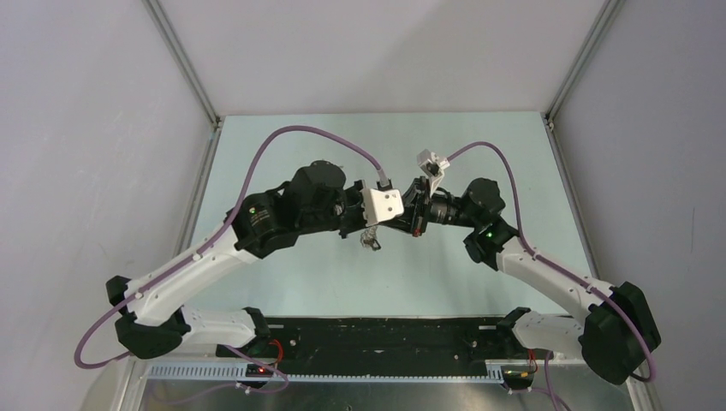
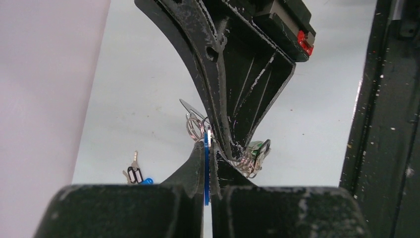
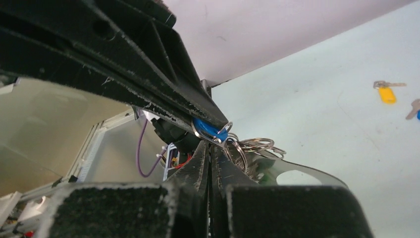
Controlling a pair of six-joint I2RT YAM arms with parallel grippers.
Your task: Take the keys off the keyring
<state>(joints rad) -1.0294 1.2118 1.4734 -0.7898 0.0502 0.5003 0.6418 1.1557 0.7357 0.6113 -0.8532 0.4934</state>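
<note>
**Above mid-table: both grippers closed at the key bunch**

Over the table (image 3: 322, 114), the two arms meet tip to tip with the bunch hanging between them. The left gripper (image 2: 207, 154) is clamped on a blue key (image 3: 210, 131). The right gripper (image 3: 210, 153) has its fingers pressed together right beside that key, at the small rings (image 3: 255, 145); what they pinch is hidden. The keyring (image 3: 327, 176) hangs off those rings, and a green key (image 2: 257, 148) is among them. A yellow key (image 3: 387, 94) lies loose on the table, well apart, and two more keys (image 2: 134, 171) lie elsewhere on it.
</note>
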